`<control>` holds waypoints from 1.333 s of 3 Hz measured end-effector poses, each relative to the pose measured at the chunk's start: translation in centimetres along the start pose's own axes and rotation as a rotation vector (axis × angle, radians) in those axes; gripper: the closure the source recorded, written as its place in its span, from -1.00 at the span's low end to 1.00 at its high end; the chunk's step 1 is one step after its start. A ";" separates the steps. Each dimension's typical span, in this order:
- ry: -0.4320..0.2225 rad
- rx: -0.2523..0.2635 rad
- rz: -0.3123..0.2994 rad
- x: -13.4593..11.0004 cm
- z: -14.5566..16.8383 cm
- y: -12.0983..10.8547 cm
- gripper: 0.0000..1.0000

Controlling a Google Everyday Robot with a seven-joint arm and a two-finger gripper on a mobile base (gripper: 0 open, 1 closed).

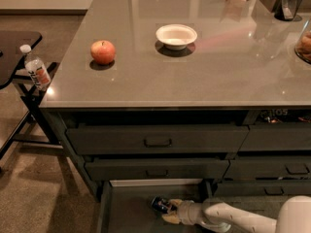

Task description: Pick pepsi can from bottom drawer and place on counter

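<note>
The pepsi can (160, 205) is on its side in the open bottom drawer (129, 212), near the drawer's back. My gripper (168, 211) reaches in from the right, low inside the drawer. Its pale fingers are closed, one (175, 203) just above the can's right end and one (170, 219) below it. The can is held at the fingertips, a little off the drawer floor. The counter (194, 76) spreads above the drawers, glossy grey-brown.
On the counter are a red apple (103, 52), a white bowl (176, 36) and items at the far right edge. Two shut drawers (156, 140) sit above the open one. A clear bottle with an orange label (37, 71) stands on a black side table (14, 47) at left.
</note>
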State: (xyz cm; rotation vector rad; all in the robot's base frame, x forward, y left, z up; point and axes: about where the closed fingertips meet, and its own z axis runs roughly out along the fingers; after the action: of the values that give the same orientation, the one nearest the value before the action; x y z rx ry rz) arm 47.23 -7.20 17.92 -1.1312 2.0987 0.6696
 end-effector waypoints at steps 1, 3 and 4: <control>-0.009 -0.017 -0.052 -2.2 -4.3 0.5 1.00; -0.039 -0.028 -0.141 -7.1 -12.8 2.2 1.00; -0.039 -0.008 -0.177 -10.5 -17.5 2.4 1.00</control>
State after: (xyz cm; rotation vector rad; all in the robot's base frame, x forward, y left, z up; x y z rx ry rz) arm 44.23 -12.60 37.51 -1.2804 1.9374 0.6107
